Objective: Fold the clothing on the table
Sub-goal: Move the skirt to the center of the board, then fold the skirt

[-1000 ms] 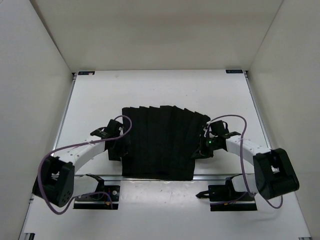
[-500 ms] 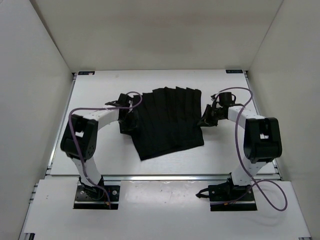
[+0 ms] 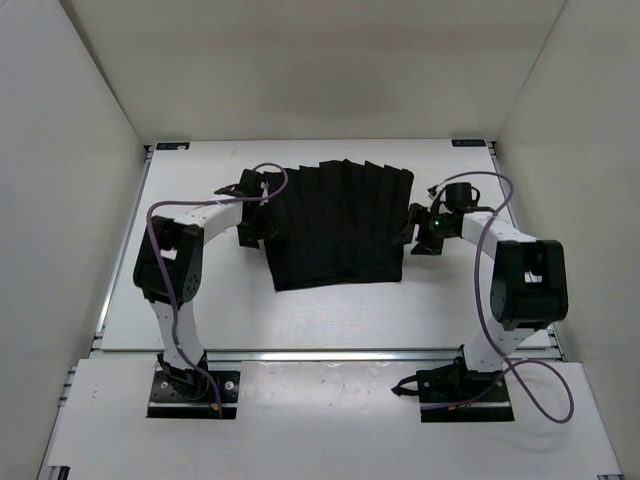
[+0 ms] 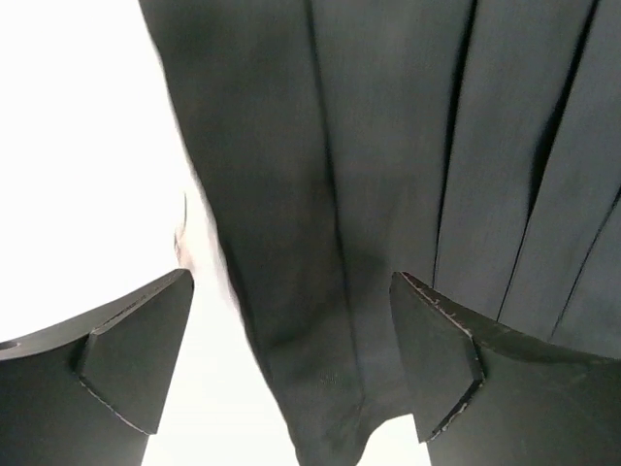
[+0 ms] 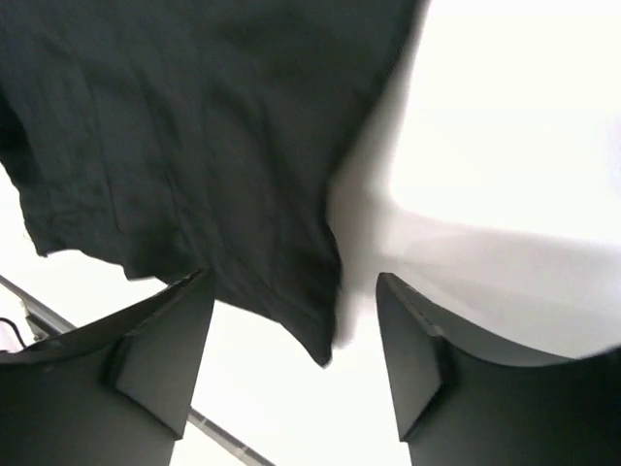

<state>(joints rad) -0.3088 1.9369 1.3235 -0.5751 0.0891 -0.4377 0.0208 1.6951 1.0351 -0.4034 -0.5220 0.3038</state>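
- Since both arms reach out over the far half of the counter, the top view is the easy one to read: the clothing lies flat about mid-counter, towards the far edge, pleats running front to back. It's wider at the far hem than the near one.
- Same view: the left pincer sits at the garment's left edge and the right pincer just beside its right edge. No fabric looks lifted.
- Left wrist view: the left pincer stands wide open. The pleated cloth runs underneath and between the fingers, which hold nothing, and bare white counter shows on the left.
- Right wrist view: the right pincer is parted too, nothing held. A corner of the black fabric hangs or lies right in the gap, with bare counter to the right of it.
- My read: this looks like the gap between folds, with the cloth laid down and both pincers free of it. It doesn't look like a neat finished packet yet, given that skewed near hem.
- Next move probably calls for fresh grips on the two side edges or corners, low enough to catch every layer. Then one side gets carried across evenly so the pleats don't bunch up.
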